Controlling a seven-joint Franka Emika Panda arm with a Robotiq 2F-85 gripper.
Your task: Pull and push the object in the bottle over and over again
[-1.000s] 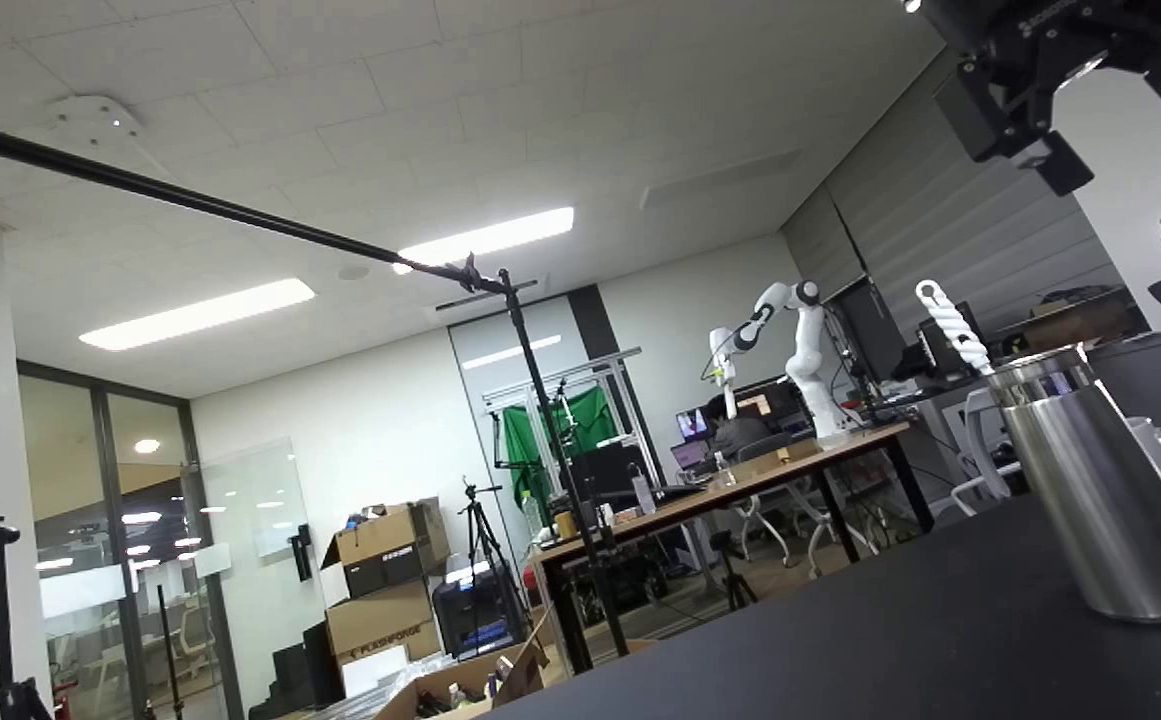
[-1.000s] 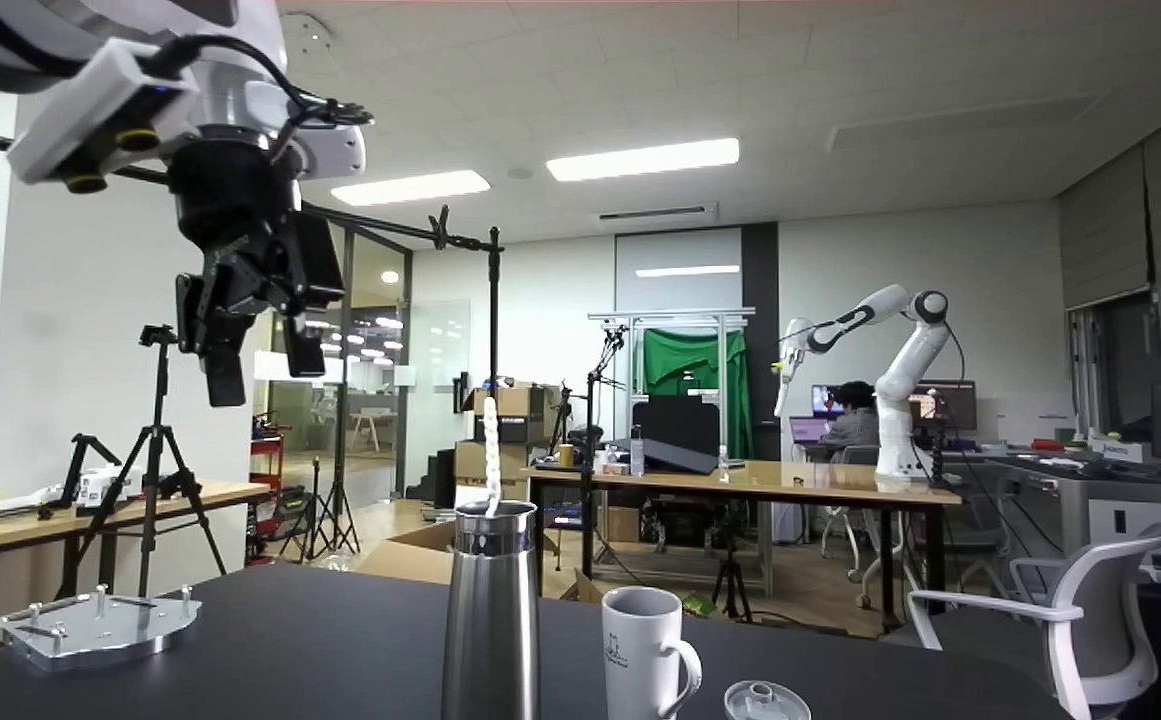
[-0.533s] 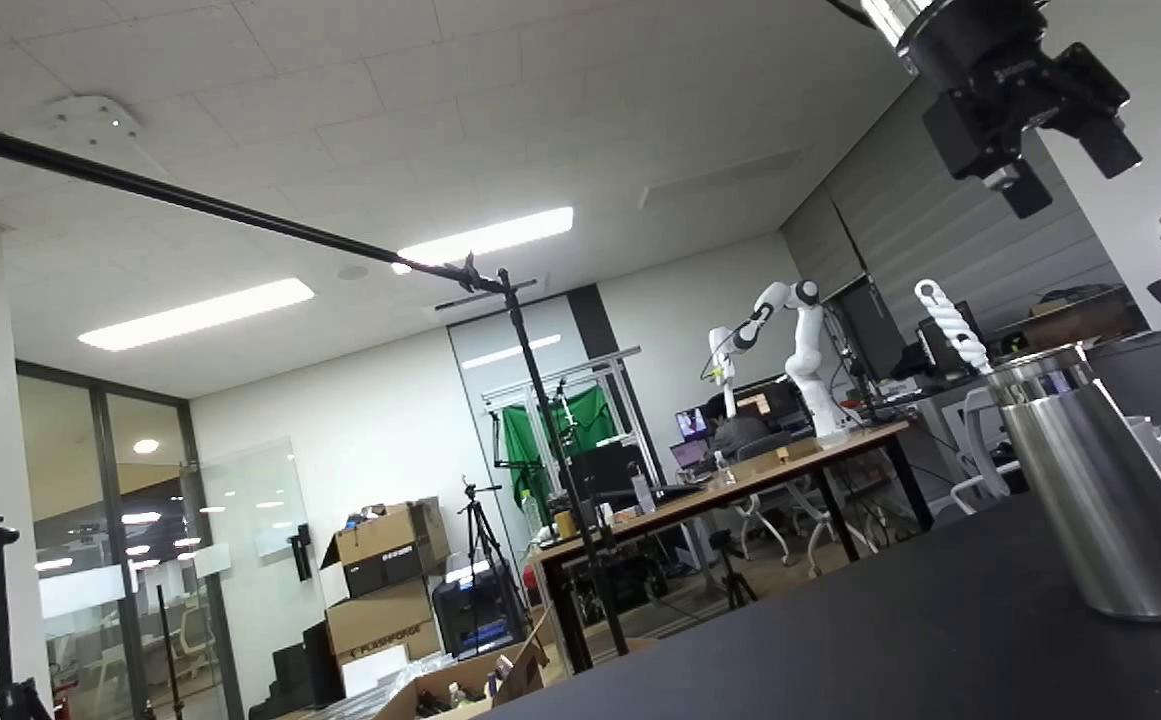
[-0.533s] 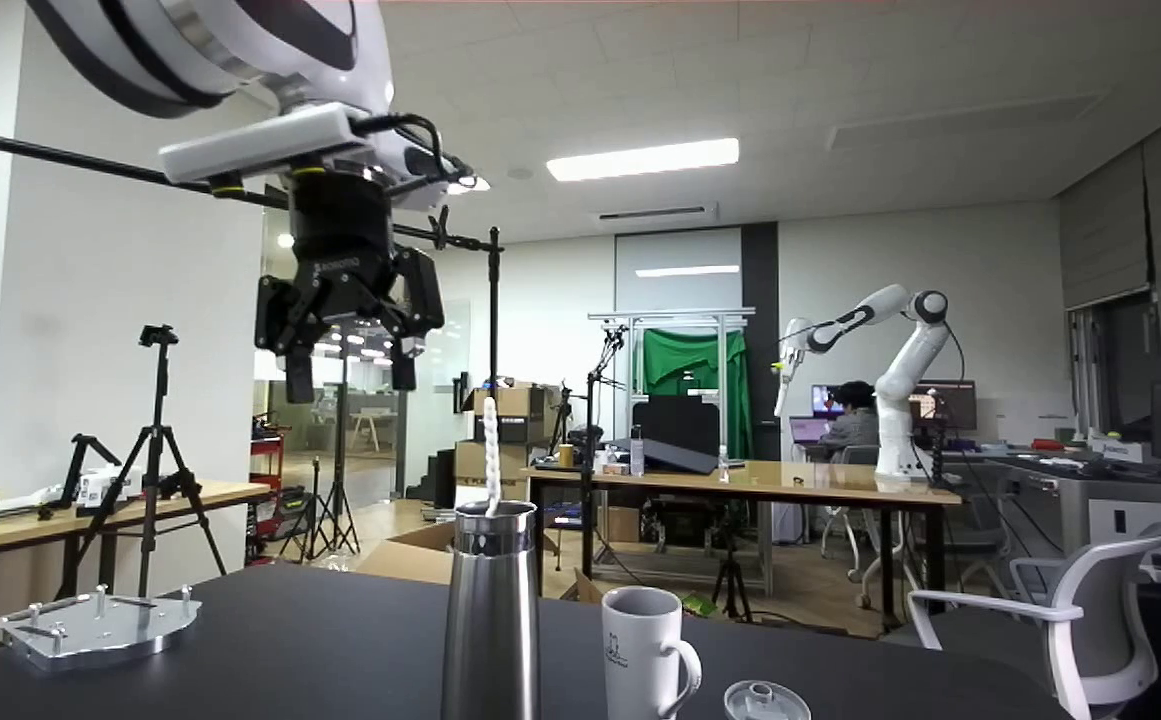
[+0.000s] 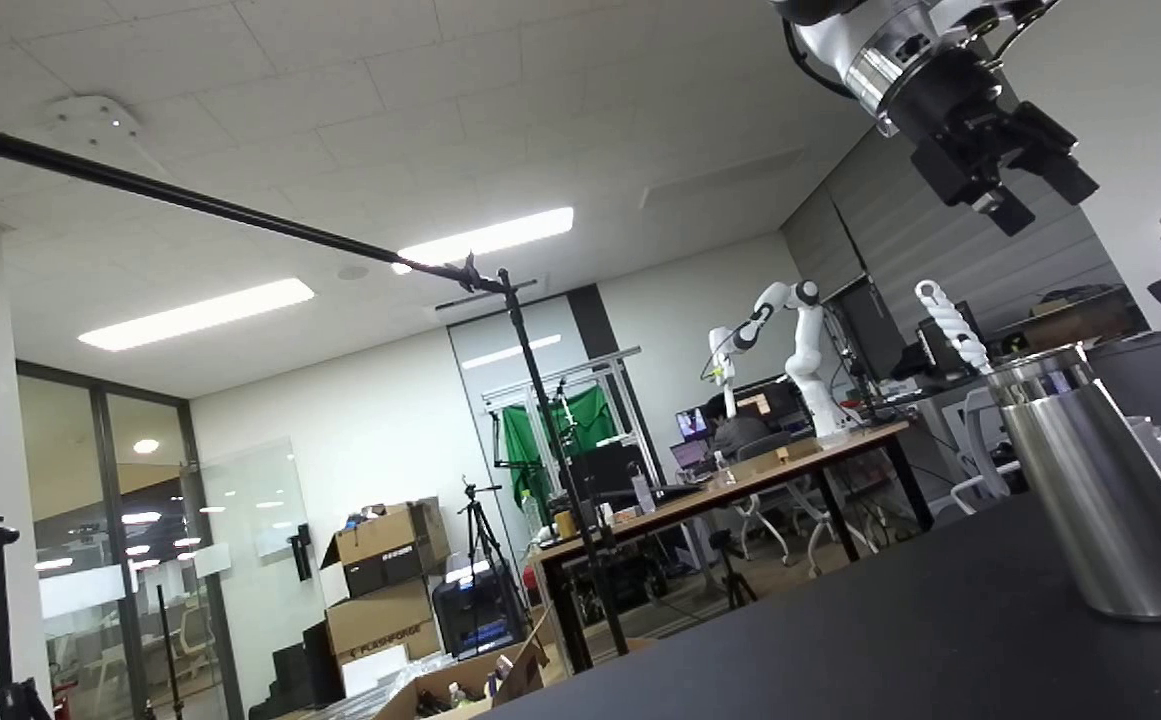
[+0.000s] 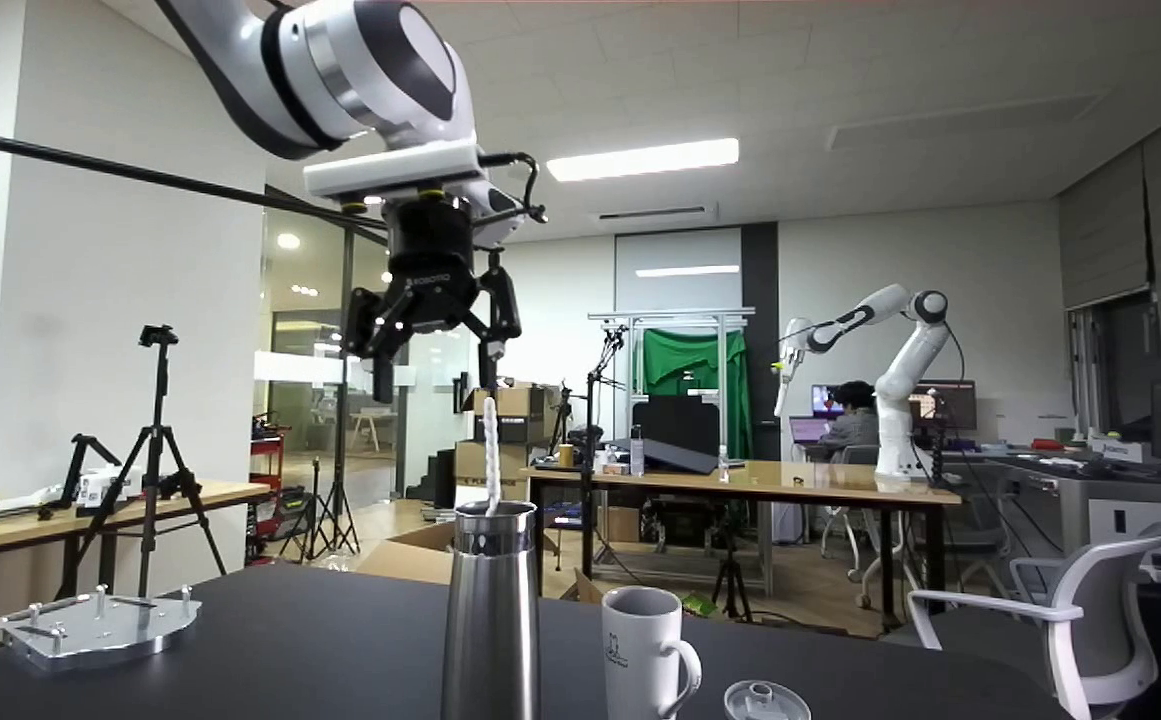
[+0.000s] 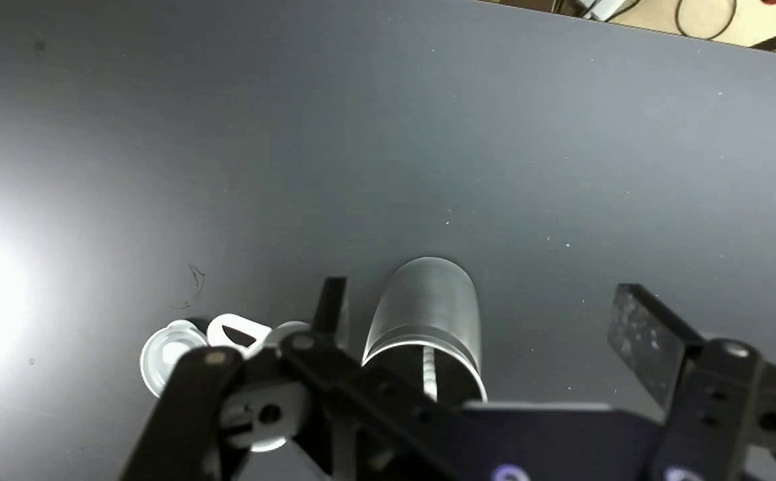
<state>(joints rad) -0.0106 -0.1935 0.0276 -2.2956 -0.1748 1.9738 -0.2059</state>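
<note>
The bottle, a brushed-metal cylinder, stands upright on the dark table; it shows in both exterior views [image 5: 1110, 500] [image 6: 492, 640] and in the wrist view [image 7: 431, 297]. A white twisted stick [image 5: 952, 325] stands in it, its upper part sticking out above the rim; it also shows in an exterior view [image 6: 492, 450] and partly in the wrist view [image 7: 430, 374]. My gripper [image 6: 436, 376] is open and empty, pointing down. Its fingertips are a little higher than the stick's top, apart from it. In the wrist view, the gripper [image 7: 484, 314] hides part of the bottle's mouth and the stick.
A white mug [image 6: 635, 655] stands beside the bottle, with a clear lid [image 6: 765, 702] by it. A metal plate with upright pins [image 6: 100, 630] lies at the far left of the table [image 6: 320, 610]. The table's edge [image 7: 628, 28] shows in the wrist view.
My open gripper has moved rightward toward the stick in an exterior view, and leftward and lower in an exterior view. It has also turned somewhat. Bottle and stick have not moved.
</note>
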